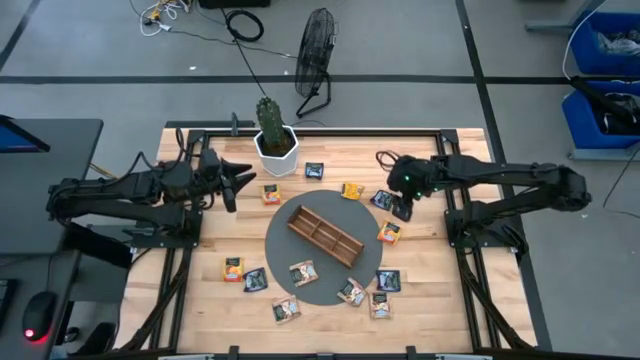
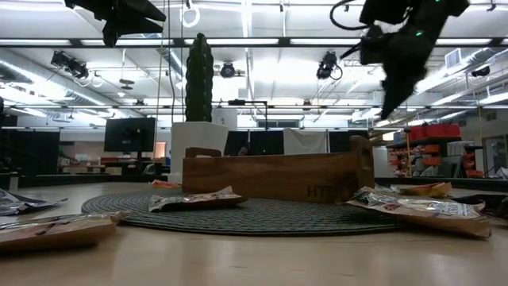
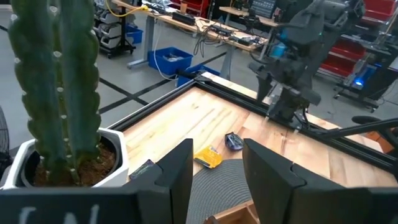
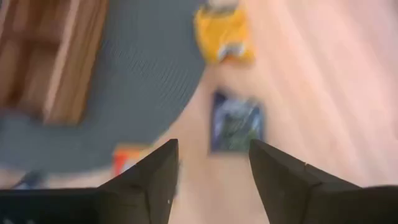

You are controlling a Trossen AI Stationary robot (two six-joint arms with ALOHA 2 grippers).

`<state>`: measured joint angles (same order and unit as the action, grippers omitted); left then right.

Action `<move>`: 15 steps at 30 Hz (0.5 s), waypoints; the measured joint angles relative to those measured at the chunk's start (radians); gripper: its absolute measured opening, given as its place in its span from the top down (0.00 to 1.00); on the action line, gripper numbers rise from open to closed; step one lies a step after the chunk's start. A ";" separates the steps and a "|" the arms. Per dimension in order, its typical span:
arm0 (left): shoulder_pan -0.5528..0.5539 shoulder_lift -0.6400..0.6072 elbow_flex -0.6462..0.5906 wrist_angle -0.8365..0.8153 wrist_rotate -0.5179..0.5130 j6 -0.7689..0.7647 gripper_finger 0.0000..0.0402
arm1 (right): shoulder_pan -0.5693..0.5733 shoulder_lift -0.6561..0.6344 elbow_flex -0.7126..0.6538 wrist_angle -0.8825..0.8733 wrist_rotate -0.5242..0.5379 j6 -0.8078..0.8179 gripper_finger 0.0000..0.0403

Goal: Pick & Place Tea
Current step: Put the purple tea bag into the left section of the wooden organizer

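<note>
Both arms up off the table, nothing held. Right gripper (image 1: 403, 205) hangs over the dark blue packet (image 4: 235, 122) just off the round grey mat (image 1: 282, 262), on the mat's right side. Its jaws are spread with bare wood showing between them, so that looks like the next pick lined up. An orange packet (image 4: 222, 29) lies close beyond it.

Left gripper (image 1: 232, 180) sits near the cactus (image 1: 271, 122) in its white pot (image 1: 277, 158), fingers apart and empty, pointing across the table toward the mat. Reads as waiting, or starting toward the orange packet by the pot (image 1: 271, 193).

Wooden divided tray (image 1: 325, 234) is mid-mat at a diagonal; compartments look empty from above, so I'd say no tea is placed yet. Tea is scattered all round:
- a dark one (image 1: 314, 171) right of the pot
- an orange one (image 1: 389, 232) at the mat's right edge
- a cluster along the near side, some on the mat, some on wood (image 1: 233, 268)

The tray in the middle puts it in reach of either arm.

Surface is a pale wood tabletop (image 1: 450, 290) in a black frame. Grey floor around it, a floor fan (image 1: 316, 45) and cables behind, blue bins (image 1: 604, 95) off to the right. From table level the room is a workshop with strip lights and benches. No people visible.
</note>
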<state>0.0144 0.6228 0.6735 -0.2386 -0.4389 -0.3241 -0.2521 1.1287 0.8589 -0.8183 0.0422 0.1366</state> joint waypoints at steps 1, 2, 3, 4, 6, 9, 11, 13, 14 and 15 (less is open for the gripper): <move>0.002 0.000 0.000 0.000 0.000 0.000 0.64 | -0.031 0.014 0.000 0.016 -0.016 -0.028 0.50; 0.003 0.000 0.000 0.000 0.000 0.000 0.64 | -0.062 0.031 0.000 0.026 -0.034 -0.045 0.50; 0.005 0.000 0.000 0.000 0.000 0.000 0.64 | -0.090 0.054 0.000 0.032 -0.055 -0.060 0.50; 0.006 0.000 0.000 0.000 0.000 0.002 0.64 | -0.113 0.078 0.000 0.033 -0.074 -0.075 0.50; 0.006 0.000 0.000 0.000 0.000 -0.003 0.64 | -0.150 0.124 0.000 0.032 -0.102 -0.115 0.50; 0.006 0.000 0.000 0.000 0.000 -0.005 0.64 | -0.188 0.188 0.000 0.034 -0.140 -0.193 0.50; 0.006 0.000 0.000 0.000 0.000 -0.005 0.64 | -0.206 0.227 0.000 0.039 -0.167 -0.239 0.50; 0.006 0.000 0.000 0.000 0.000 -0.005 0.64 | -0.220 0.266 0.000 0.048 -0.193 -0.273 0.50; 0.006 0.000 0.000 0.000 0.000 -0.005 0.64 | -0.226 0.285 0.000 0.058 -0.204 -0.286 0.50; 0.006 0.000 0.000 0.000 0.000 -0.005 0.64 | -0.231 0.303 0.000 0.069 -0.213 -0.300 0.50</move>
<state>0.0204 0.6228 0.6739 -0.2386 -0.4390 -0.3288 -0.4835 1.4314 0.8589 -0.7492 -0.1703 -0.1637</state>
